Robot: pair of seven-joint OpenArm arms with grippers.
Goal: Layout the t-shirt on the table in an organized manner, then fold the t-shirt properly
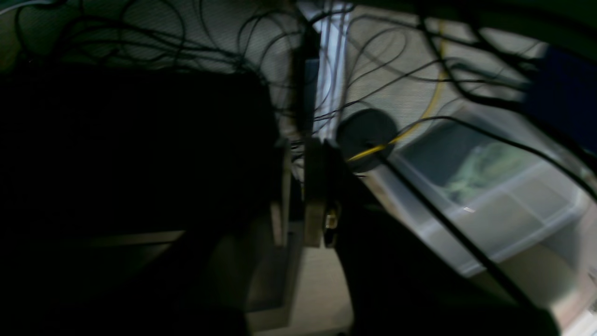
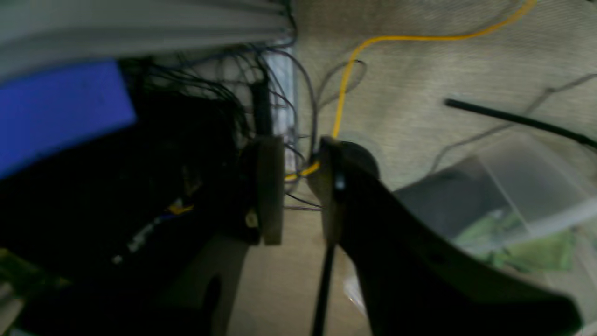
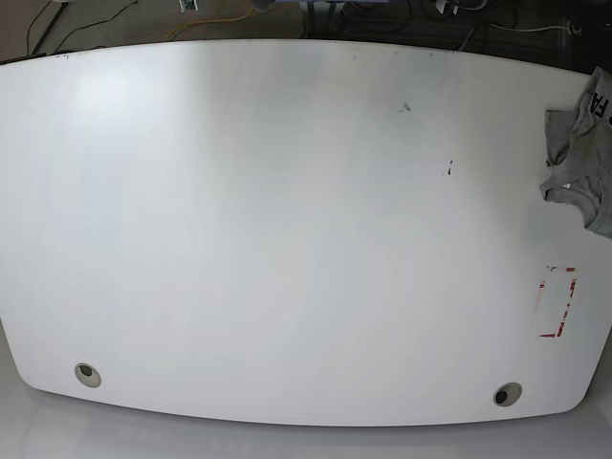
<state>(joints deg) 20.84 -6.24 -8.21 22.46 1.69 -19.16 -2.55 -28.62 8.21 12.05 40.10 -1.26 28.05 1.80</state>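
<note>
The light grey t-shirt (image 3: 585, 153) lies crumpled at the far right edge of the white table (image 3: 287, 239), partly cut off by the frame, with a bit of black lettering showing. Neither gripper shows in the base view. In the left wrist view my left gripper (image 1: 297, 200) hangs over the floor, its jaws almost together and empty. In the right wrist view my right gripper (image 2: 302, 196) is also over the floor, its jaws a little apart and empty. No cloth shows in either wrist view.
Two round grommet holes (image 3: 87, 374) (image 3: 507, 393) sit near the table's front edge. A red-outlined rectangle (image 3: 557, 302) is marked at the right. Below the arms are tangled black cables (image 1: 186, 42), a yellow cable (image 2: 354, 56) and a clear plastic bin (image 1: 503, 200).
</note>
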